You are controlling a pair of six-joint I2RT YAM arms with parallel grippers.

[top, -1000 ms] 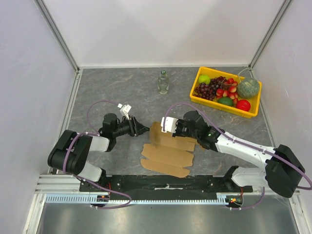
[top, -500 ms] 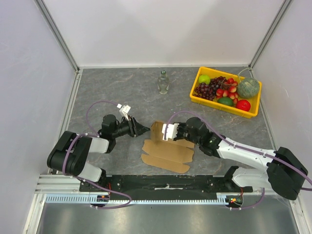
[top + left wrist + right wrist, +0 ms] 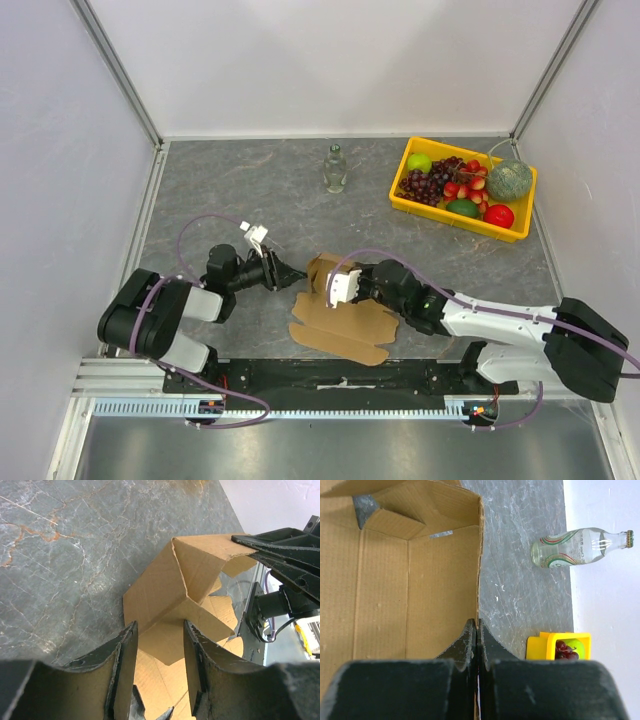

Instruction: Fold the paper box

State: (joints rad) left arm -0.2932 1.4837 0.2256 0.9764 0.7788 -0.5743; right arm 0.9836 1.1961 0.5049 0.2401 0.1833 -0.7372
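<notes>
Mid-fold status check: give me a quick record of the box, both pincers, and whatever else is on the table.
box: paper box, brown cardboard, one panel raised, the rest flat on the table
right pincer: shut on the raised panel's edge
left pincer: open, aimed at the box, gripping nothing
left contact with box: cannot tell
other items: glass bottle at the far side; yellow tray of fruit, far right

From the right wrist the paper box [image 3: 410, 590] runs off the left and top edges and only a corner of the yellow tray [image 3: 536, 647] peeks past the right gripper [image 3: 477, 625], while from the left wrist the box's near end is lost behind the left gripper [image 3: 159, 626] and the bottom edge.
</notes>
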